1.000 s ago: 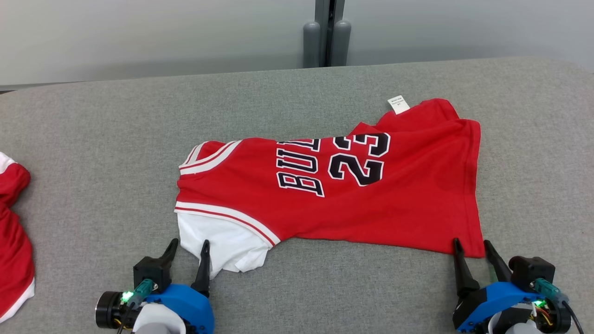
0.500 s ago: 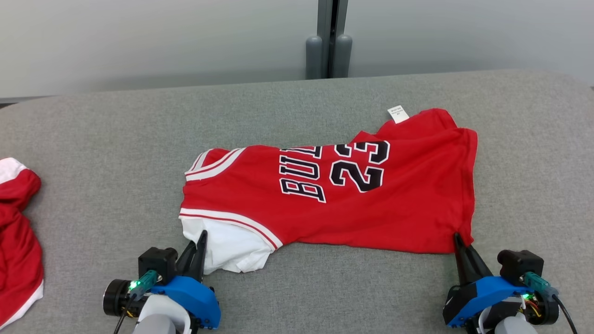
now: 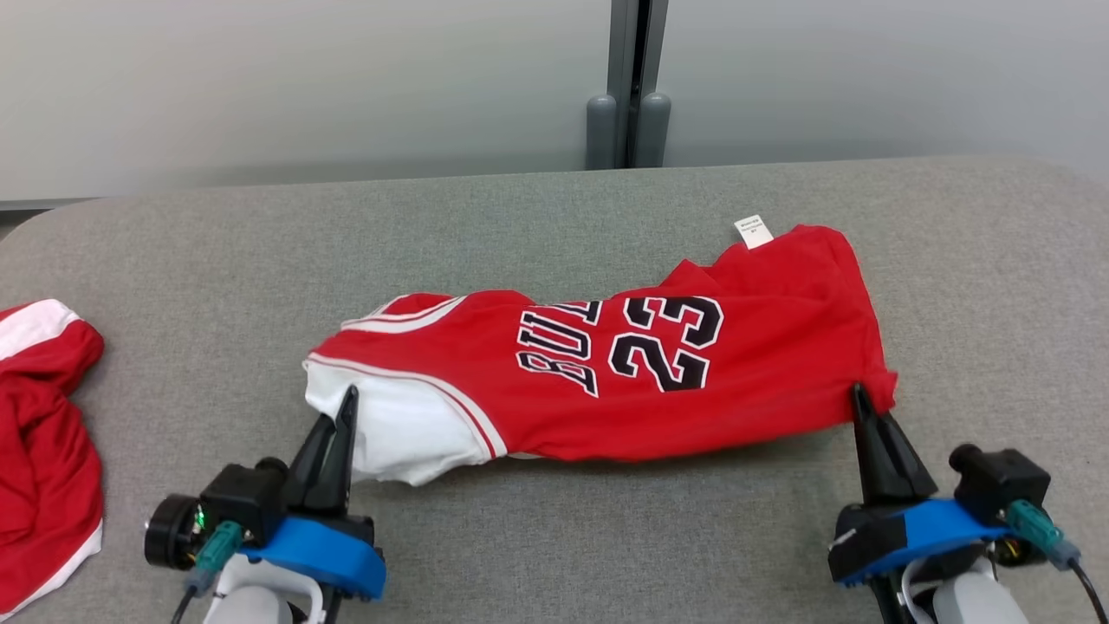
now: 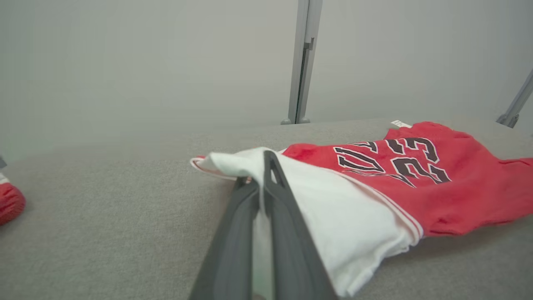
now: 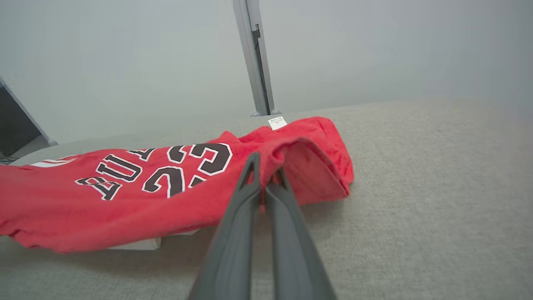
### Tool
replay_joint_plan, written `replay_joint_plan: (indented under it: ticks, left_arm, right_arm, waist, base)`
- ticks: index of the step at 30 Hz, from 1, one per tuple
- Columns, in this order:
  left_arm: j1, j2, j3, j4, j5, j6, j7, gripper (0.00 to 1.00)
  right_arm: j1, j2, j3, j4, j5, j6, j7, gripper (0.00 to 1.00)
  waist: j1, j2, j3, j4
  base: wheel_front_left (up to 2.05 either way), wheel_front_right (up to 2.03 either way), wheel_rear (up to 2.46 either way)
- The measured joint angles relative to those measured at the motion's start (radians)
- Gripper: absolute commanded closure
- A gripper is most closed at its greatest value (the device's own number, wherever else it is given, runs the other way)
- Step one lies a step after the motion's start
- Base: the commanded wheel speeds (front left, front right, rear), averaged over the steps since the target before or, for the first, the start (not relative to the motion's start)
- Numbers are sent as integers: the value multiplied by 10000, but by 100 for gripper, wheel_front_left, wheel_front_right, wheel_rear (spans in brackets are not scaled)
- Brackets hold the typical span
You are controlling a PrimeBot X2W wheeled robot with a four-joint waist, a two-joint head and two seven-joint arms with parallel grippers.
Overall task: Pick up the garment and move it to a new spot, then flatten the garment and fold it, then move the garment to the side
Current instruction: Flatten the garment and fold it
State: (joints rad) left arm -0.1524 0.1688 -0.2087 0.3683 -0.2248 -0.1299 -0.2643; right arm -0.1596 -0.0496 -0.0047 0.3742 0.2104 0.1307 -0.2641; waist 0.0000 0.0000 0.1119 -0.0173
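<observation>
Nearest, the left gripper [image 3: 347,400] is clamped on the white end of the red shirt [image 3: 762,355] and the right gripper [image 3: 859,397] on its red corner, holding that near edge just off the grey table [image 3: 554,217]. The shirt stretches across the table's middle, a white label [image 3: 753,231] at its far edge; another red garment [image 3: 43,416] lies well apart at the left

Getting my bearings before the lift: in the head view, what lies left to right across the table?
Spare garment → left gripper → jersey → right gripper
</observation>
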Motion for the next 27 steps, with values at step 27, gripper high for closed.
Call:
replay_joint_plan:
  ticks: [27]
  left_arm:
    - [-11708, 2487, -1804, 1419, -709, -2, 1611, 100]
  right_arm:
    - [-12478, -1020, 815, 4142, 602, 0, 326, 100]
  waist:
    - [5, 0, 3836, -518]
  base:
    - [0, 0, 0]
